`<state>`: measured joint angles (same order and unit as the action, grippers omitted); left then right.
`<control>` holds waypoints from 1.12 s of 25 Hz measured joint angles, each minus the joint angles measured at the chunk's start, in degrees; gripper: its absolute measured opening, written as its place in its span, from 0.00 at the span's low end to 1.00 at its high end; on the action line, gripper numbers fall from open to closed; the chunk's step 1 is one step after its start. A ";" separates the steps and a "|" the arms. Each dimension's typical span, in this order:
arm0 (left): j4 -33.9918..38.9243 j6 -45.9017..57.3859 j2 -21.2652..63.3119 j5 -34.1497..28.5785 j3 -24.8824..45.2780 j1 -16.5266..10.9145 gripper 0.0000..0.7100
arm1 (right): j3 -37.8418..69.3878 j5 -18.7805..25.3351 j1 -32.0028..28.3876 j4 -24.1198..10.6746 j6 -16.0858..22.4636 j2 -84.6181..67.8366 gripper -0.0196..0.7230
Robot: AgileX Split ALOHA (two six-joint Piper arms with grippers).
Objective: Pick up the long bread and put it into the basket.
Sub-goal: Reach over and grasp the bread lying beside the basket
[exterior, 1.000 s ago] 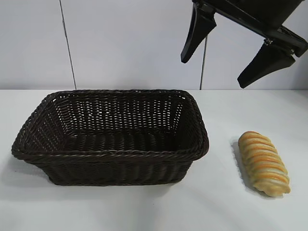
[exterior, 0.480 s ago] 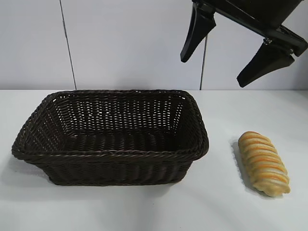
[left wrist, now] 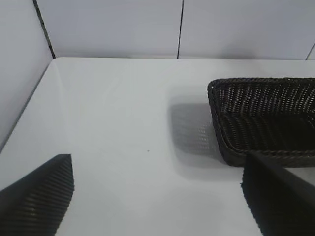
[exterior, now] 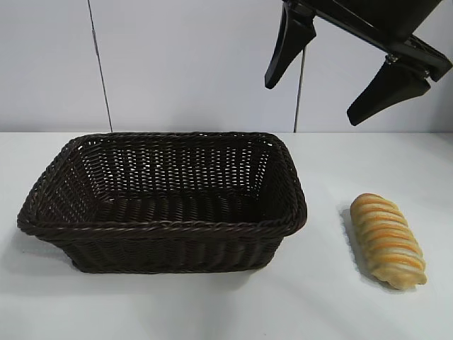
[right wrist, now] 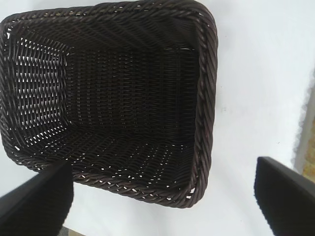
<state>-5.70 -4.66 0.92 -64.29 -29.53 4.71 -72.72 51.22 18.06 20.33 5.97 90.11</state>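
Observation:
The long bread [exterior: 388, 241], golden-yellow with orange-brown ridges, lies on the white table to the right of the basket [exterior: 163, 227], clear of it. The dark brown wicker basket is empty. It also shows in the right wrist view [right wrist: 206, 98] and the left wrist view [left wrist: 231, 152]. My right gripper [exterior: 311, 103] is open and empty, high above the basket's right end and the gap to the bread; its fingers [right wrist: 37, 201] frame the basket's corner from above. My left gripper [left wrist: 155, 169] is open and empty over bare table beside one end of the basket, out of the exterior view.
A white wall with dark vertical seams [exterior: 99, 71] stands behind the table. The white tabletop [exterior: 340, 304] lies bare around the bread and in front of the basket.
My right gripper has edged very slightly upward. The bread and the basket have not moved.

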 joint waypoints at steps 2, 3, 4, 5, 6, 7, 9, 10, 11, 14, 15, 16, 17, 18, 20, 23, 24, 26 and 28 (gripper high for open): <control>0.24 -0.17 0.00 0.32 0.13 0.00 0.92 | 0.00 0.00 0.00 0.00 0.00 0.00 0.96; 0.23 -0.17 0.00 0.10 0.20 0.00 0.92 | 0.00 0.00 0.00 0.00 0.00 0.00 0.96; 0.23 -0.17 0.00 -0.04 0.34 0.00 0.92 | 0.00 0.00 0.00 0.00 0.00 0.00 0.96; 0.23 -0.17 0.00 -0.38 0.48 0.00 0.92 | 0.00 0.00 0.00 0.00 0.00 0.00 0.96; 0.23 -0.17 0.00 -0.39 0.92 0.00 0.92 | 0.00 0.00 0.00 0.00 0.00 0.00 0.96; 0.23 -0.17 0.00 -0.39 1.38 0.00 0.92 | 0.00 0.00 0.00 0.00 0.00 0.00 0.96; 0.18 -0.17 0.00 -0.39 1.73 0.00 0.92 | 0.00 0.00 0.00 0.00 0.00 0.00 0.96; 0.18 -0.17 0.00 -0.39 1.73 0.00 0.92 | 0.00 0.00 0.00 0.00 0.00 0.00 0.96; 0.18 -0.17 0.00 -0.39 1.73 0.00 0.92 | 0.00 0.00 0.00 0.00 0.00 0.00 0.96; 0.18 -0.17 0.00 -0.39 1.73 0.00 0.92 | 0.00 0.23 0.00 0.00 0.00 0.00 0.96; 0.18 -0.17 0.00 -0.39 1.73 0.00 0.92 | 0.00 0.29 0.00 0.00 0.00 0.00 0.96; 0.18 -0.17 0.00 -0.39 1.73 0.00 0.92 | 0.00 0.29 0.00 0.00 0.00 0.00 0.96; 0.18 -0.17 0.00 -0.39 1.73 0.00 0.92 | 0.00 0.35 0.00 0.00 0.00 0.00 0.96; 0.18 -0.17 0.00 -0.39 1.73 0.00 0.92 | 0.00 0.35 0.00 0.00 0.00 0.00 0.96; 0.18 -0.17 0.00 -0.39 1.73 0.00 0.92 | 0.00 0.35 0.00 -0.05 0.00 0.00 0.96; 0.18 -0.17 0.00 -0.39 1.73 0.00 0.92 | 0.00 0.35 0.00 -0.48 -0.06 0.00 0.96; 0.18 -0.17 0.00 -0.39 1.73 0.00 0.92 | 0.00 0.37 0.00 -1.01 -0.11 0.00 0.96; 0.18 -0.17 0.00 -0.39 1.73 0.00 0.92 | 0.00 0.53 0.00 -3.77 0.08 0.00 0.96; 0.18 -0.17 0.00 -0.39 1.73 0.00 0.92 | 0.00 1.72 0.00 -8.10 1.64 0.00 0.96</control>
<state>-5.52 -4.84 0.92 -64.68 -27.79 4.71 -72.72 52.94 18.06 12.23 7.62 90.11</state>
